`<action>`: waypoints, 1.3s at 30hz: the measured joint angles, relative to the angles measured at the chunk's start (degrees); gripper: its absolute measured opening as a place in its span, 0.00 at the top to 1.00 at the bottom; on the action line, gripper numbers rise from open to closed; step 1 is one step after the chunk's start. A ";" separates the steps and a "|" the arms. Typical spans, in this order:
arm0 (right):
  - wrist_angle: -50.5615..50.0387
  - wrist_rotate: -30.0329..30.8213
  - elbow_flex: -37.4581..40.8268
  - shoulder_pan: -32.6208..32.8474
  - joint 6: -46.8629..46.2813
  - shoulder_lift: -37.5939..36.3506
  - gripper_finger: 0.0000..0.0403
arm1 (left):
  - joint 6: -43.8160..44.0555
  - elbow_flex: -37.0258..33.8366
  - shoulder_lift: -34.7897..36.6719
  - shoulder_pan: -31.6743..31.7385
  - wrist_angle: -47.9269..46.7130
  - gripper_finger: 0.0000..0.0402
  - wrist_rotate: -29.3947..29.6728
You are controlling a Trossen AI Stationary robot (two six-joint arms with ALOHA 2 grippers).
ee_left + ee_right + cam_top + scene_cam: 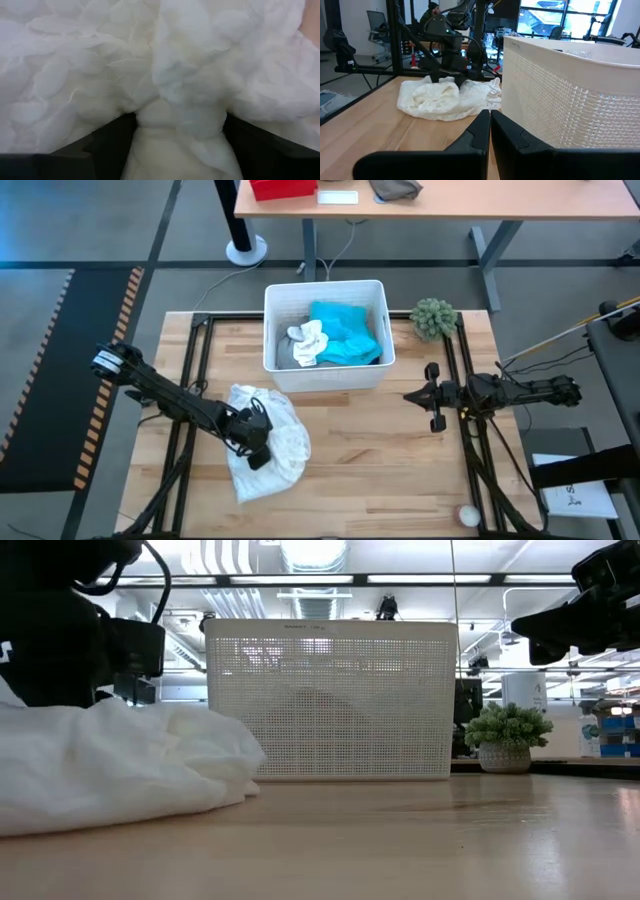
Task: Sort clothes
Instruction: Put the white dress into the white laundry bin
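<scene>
Crumpled white cloth shirt (110, 765) near left on pale wooden worktop (400, 840), white perforated plastic basket (330, 700) behind centre, small green potted plant (508, 737) far right.

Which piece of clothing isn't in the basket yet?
The crumpled white shirt on the wooden table; the turquoise, grey and small white pieces already lie inside the white slatted basket.

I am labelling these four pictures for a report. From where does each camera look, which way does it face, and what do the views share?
High view: above the table, facing steeply down; both arms, left gripper open on the white shirt, right gripper shut, the basket.
Low view: table height, facing level across at the basket wall; arm parts at the top corners.
Left wrist view: on the left wrist, facing the shirt; its fingers.
Right wrist view: on the right wrist, facing the shirt and basket; its closed fingers.
Shared: all four show the white shirt.
</scene>
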State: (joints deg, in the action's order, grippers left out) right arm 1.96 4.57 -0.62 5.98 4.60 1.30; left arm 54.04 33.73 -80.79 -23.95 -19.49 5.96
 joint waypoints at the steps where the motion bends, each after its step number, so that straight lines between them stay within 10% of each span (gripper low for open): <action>1: -0.01 -0.01 0.00 -0.02 -0.03 0.00 1.00 | -0.42 -0.02 0.00 -0.01 -0.21 0.30 0.27; 12: 0.00 -0.01 0.00 -0.01 -0.02 0.00 1.00 | -1.29 0.49 -0.07 0.12 -5.20 0.95 1.87; 25: 0.00 -0.01 0.00 0.00 -0.04 0.00 1.00 | -13.67 27.42 -0.71 -2.28 -37.90 0.98 10.03; 39: 0.00 0.01 0.00 -0.02 -0.04 0.00 1.00 | -23.35 58.77 -0.48 -6.38 -44.21 0.98 23.13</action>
State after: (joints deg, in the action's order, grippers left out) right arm 1.96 4.58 -0.62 5.96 4.56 1.30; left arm 30.68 92.50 -81.28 -30.33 -63.70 29.08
